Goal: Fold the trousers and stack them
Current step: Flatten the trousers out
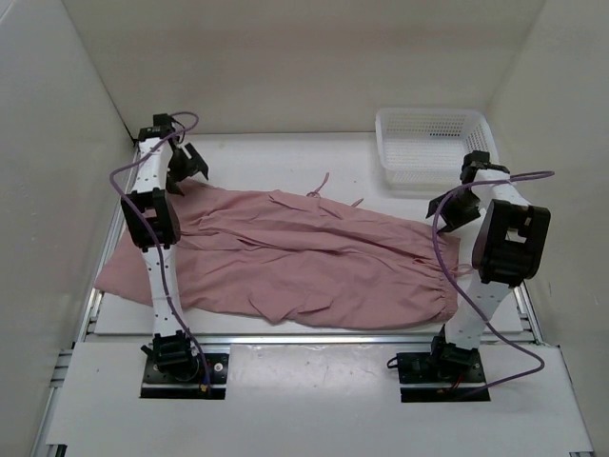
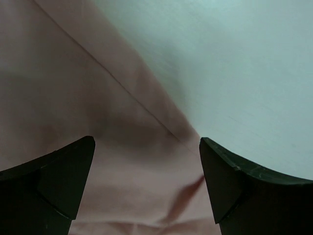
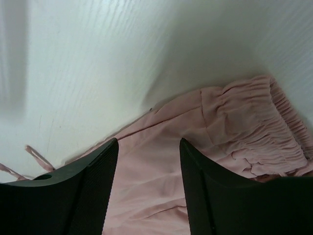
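Note:
The dusty-pink trousers [image 1: 304,257] lie spread flat across the table, with the leg ends to the left and the gathered waistband [image 3: 266,122] to the right. Thin drawstring cords [image 1: 319,183] trail off the far edge of the cloth. My left gripper [image 1: 186,162] hovers over the far left corner of the fabric. In the left wrist view it [image 2: 146,147] is wide open, with the trousers [image 2: 73,98] beneath and nothing held. My right gripper [image 1: 455,208] sits over the waistband end. In its own view it [image 3: 148,144] is open above the cloth [image 3: 146,186], gripping nothing.
A white plastic basket [image 1: 433,143] stands at the far right of the table. White walls close in on the left, back and right. A metal rail [image 1: 314,338] runs along the near edge by the arm bases. A cord end [image 3: 36,154] lies on the bare table.

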### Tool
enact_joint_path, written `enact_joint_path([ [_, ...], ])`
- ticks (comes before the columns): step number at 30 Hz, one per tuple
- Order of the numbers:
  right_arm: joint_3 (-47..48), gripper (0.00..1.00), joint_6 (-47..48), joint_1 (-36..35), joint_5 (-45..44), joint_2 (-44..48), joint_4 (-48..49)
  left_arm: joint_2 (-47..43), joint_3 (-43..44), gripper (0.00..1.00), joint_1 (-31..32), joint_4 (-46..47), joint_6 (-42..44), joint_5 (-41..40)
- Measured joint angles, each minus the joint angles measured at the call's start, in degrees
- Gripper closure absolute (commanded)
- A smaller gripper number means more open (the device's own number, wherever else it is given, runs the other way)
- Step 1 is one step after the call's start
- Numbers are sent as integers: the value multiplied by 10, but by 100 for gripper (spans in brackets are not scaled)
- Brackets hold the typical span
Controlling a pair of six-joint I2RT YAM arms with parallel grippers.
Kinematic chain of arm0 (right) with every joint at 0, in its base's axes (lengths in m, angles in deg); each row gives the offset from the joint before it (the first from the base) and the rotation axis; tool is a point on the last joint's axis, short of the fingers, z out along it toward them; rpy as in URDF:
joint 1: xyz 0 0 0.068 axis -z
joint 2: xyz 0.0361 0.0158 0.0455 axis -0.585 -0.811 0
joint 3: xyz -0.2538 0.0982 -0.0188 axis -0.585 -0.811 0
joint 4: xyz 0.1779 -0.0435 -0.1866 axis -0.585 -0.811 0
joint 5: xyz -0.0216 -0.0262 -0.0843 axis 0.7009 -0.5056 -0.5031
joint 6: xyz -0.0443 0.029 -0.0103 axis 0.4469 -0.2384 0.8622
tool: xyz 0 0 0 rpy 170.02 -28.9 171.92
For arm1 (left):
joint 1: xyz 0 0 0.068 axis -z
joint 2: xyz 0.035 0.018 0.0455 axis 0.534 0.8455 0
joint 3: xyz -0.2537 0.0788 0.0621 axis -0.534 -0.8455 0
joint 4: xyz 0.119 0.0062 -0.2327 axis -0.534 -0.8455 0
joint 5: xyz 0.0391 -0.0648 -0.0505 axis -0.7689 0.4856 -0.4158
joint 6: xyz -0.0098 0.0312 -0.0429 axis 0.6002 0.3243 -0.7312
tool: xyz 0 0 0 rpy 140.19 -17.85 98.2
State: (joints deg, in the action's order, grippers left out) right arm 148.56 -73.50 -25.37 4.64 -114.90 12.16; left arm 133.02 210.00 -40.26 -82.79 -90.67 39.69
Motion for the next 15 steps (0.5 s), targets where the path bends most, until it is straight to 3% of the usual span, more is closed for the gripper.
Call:
enact_joint_path([
  [3,1,47,-9,4,1,-19,0,33,0,3,2,-10,-2,-4],
  [6,1,54,-14,6,1,-40,1,27,3,19,3,-8,-3,-3],
  [7,1,65,-15,6,0,-48,1,28,3,48,5,-7,-2,-3],
  [9,1,78,-14,6,-2,-57,1,30,3,76,6,-7,-5,-4],
  [10,1,92,-15,6,-2,-59,0,30,3,88,6,-7,-1,-3],
  [11,1,99,-16,6,-3,-59,0,30,3,90,6,-7,-2,-3],
  [15,3,100,-16,7,-10,-58,0,28,3,90,6,-6,1,-1],
])
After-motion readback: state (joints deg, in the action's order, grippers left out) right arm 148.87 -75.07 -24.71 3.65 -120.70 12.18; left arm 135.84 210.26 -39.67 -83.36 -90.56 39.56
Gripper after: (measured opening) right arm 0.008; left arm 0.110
